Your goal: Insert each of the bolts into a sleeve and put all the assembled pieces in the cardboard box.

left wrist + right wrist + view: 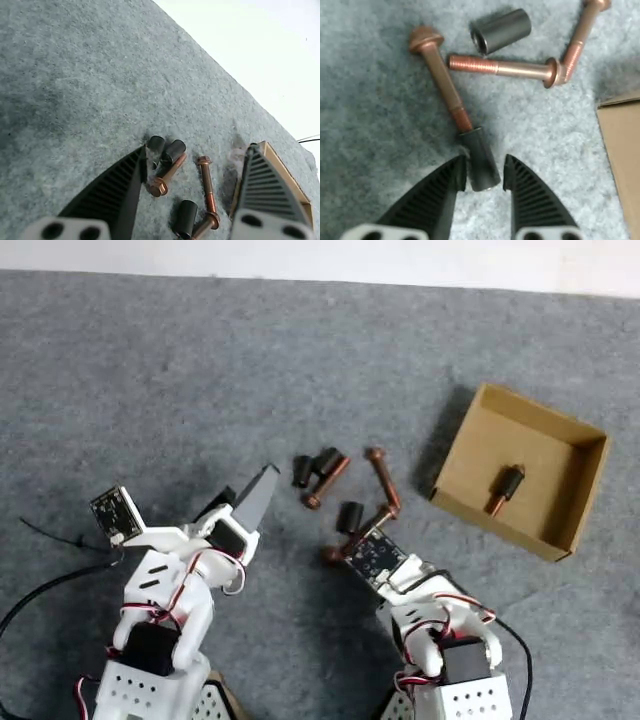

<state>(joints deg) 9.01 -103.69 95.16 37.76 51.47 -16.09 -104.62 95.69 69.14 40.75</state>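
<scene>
In the right wrist view my right gripper (pixel 484 162) is part open around a black sleeve (pixel 481 160) lying on the mat, with a copper bolt (pixel 440 75) entering its far end. Beyond it lie a loose sleeve (pixel 501 30) and two bare bolts (pixel 500 67) (pixel 580 35). From above, that bolt's head (pixel 332 555) pokes out beside the right wrist. My left gripper (pixel 240 502) (pixel 196 149) is open above the mat, short of another sleeve (pixel 156 145) and a bolt (pixel 167 175) lying beside a second one. The cardboard box (pixel 545 415) holds one assembled piece (pixel 505 488).
Grey felt covers the table (pixel 150 370), with wide free room at the left and far side. The box stands right of the parts, and its edge (pixel 620 150) is close to my right gripper. Cables (pixel 40 590) trail at the left arm's base.
</scene>
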